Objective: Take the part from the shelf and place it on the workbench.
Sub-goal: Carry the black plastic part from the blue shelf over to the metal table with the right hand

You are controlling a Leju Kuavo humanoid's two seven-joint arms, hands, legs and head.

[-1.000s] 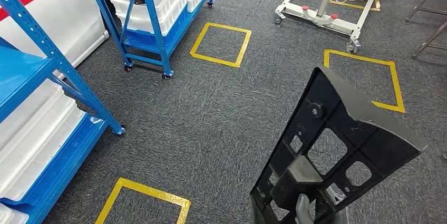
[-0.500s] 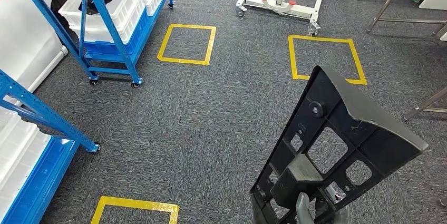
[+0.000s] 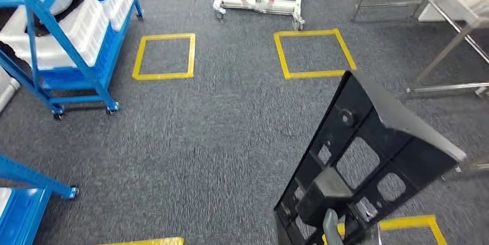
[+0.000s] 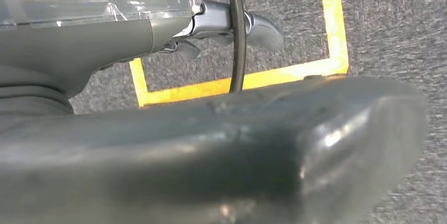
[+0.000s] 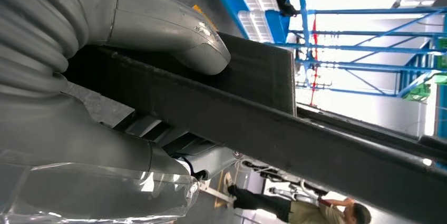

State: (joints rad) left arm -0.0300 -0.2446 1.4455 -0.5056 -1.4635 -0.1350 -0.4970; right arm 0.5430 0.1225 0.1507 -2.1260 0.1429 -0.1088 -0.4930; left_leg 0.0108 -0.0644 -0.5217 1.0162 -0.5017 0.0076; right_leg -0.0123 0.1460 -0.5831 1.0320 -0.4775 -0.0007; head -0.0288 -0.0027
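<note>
**Part carried over the floor**

The right hand (image 5: 158, 39) is gripping the black part (image 3: 369, 158), holding it upright above the grey carpet (image 3: 202, 135). The left hand's (image 4: 221, 23) grasp is empty.

The robot's right hand (image 5: 79, 76) is looking pretty chunky up close: matte grey, a ribbed rubbery cover running down the left edge of the frame, and a thick rounded grey thumb (image 5: 174, 31) in the upper middle. A crinkly clear plastic wrap is shining at the lower left. The left hand (image 4: 79, 39) is showing the same grey shell with clear plastic over it at the upper left, a thin black cable (image 4: 237, 29) looping past, and shiny silver-grey fingers (image 4: 253, 26) catching light.
</note>
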